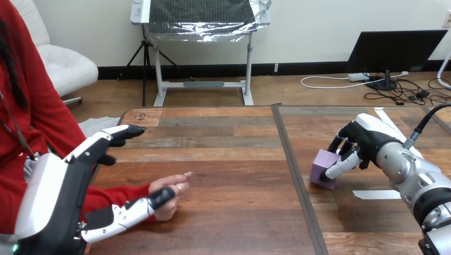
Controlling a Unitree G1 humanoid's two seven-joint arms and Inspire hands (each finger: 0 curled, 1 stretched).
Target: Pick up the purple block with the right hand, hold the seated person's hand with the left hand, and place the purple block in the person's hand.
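The robot's right hand (355, 144) grips the purple block (322, 169) with curled fingers. The block sits on the surface's right half, just beside the centre seam, apparently about to be lifted. Near the left edge, the person's hand (166, 195) rests on the wood, likely awaiting the block. The left hand (64, 186) spreads open around it, no finger touching, not clasping. The surface (228, 159) is dark wooden planks.

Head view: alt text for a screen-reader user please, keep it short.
The robot's right hand has its fingers curled round the purple block, which sits on the right half of the wooden table. Its left hand is open at the left, fingers straight above the person's hand resting on the table, thumb beside it.
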